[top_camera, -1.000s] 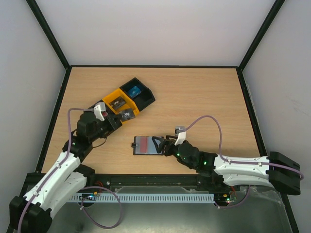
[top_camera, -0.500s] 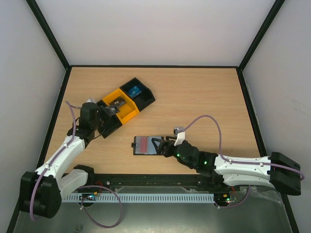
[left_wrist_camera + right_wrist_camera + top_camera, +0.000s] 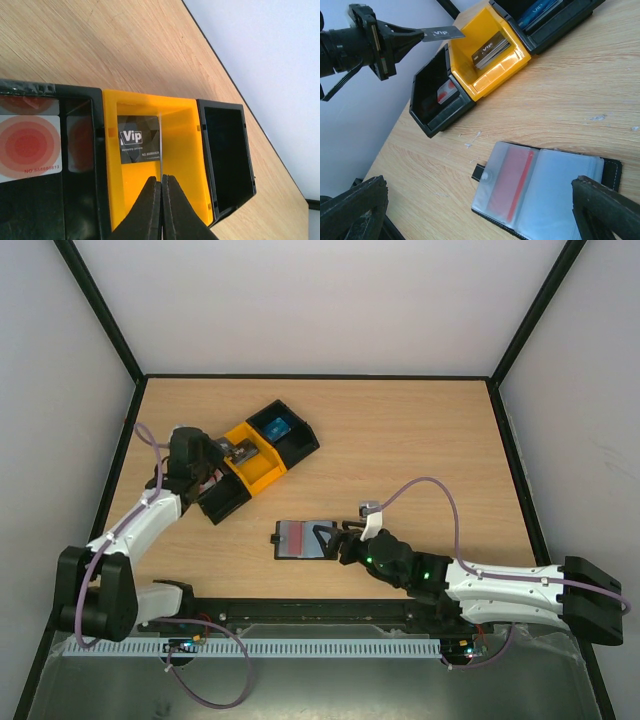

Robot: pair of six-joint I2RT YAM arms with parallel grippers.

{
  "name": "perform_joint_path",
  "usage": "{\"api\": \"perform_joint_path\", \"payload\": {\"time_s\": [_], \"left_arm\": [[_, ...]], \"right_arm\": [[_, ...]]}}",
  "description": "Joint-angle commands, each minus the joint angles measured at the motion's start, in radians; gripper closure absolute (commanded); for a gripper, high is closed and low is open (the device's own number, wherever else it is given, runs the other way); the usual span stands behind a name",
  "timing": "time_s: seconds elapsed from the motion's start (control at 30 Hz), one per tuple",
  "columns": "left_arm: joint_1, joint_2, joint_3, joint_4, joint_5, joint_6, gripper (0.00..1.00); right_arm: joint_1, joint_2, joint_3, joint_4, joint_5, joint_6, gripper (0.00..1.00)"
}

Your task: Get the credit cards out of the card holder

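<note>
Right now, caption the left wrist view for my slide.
Left gripper pinches a black Vip card above the yellow bin.

Top ext cam: fixed, high, behind both arm bases, tilted down + fwd. It's far off and takes in the whole tabletop [image 3: 420,440] w/ both arms. Left wrist cam: sits behind left pincer [image 3: 161,179], looks along the fingers, v. close, down into yellow bin [image 3: 182,150] right ahead of the tips, black bins [image 3: 225,150] either side. Right wrist cam: behind right pincer [image 3: 479,185], low slant across tabletop; card holder [image 3: 545,185] close, betw. its spread fingers, bin row further ahead. Shared: yellow bin in all 3 views; card holder in top + right wrist. Grey VIP card [image 3: 442,34] nipped in left pincer shows flat-on in right wrist view, edge-on in left wrist.
</note>
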Motion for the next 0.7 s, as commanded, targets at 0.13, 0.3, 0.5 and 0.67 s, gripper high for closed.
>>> {"api": "perform_joint_path", "payload": {"time_s": [0.13,0.3,0.5,0.67], "left_arm": [[0.008,0.096,0.045,0.076,-0.014,-0.057,0.97],[0.008,0.145,0.062,0.102,-0.01,-0.077,0.97],[0.007,0.185,0.076,0.123,-0.023,-0.079,0.97],[0.007,0.223,0.079,0.147,-0.014,-0.085,0.97]], "right_arm": [[0.0,0.0,0.018,-0.008,-0.001,0.016,0.02],[0.0,0.019,0.025,-0.008,-0.006,0.018,0.02],[0.0,0.027,0.025,-0.007,-0.005,0.028,0.02],[0.0,0.029,0.025,-0.007,0.001,0.028,0.02]]}}
